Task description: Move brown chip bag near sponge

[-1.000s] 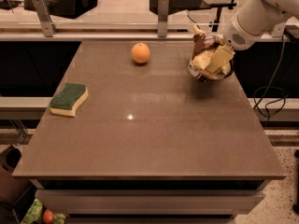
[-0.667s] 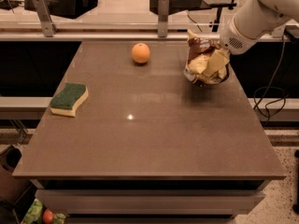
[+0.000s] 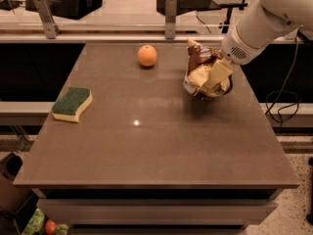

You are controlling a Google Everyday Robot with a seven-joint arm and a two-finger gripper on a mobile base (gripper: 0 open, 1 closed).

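Observation:
The brown chip bag (image 3: 199, 66), dark-brown foil with a pale cream lower part, hangs lifted above the table's right rear area. My gripper (image 3: 213, 78) is shut on the brown chip bag, its pale fingers (image 3: 218, 73) clamped over the bag's lower right side. The white arm reaches in from the upper right. The sponge (image 3: 72, 104), green on top over yellow foam, lies flat near the table's left edge, far from the bag.
An orange (image 3: 147, 55) sits at the table's rear centre, left of the bag. The brown table (image 3: 156, 146) has metal posts behind its far edge. Cables hang at the right. Small items lie on the floor at the lower left.
The gripper with the brown chip bag has moved a little to the left and towards the table's middle. The sponge and orange have not moved.

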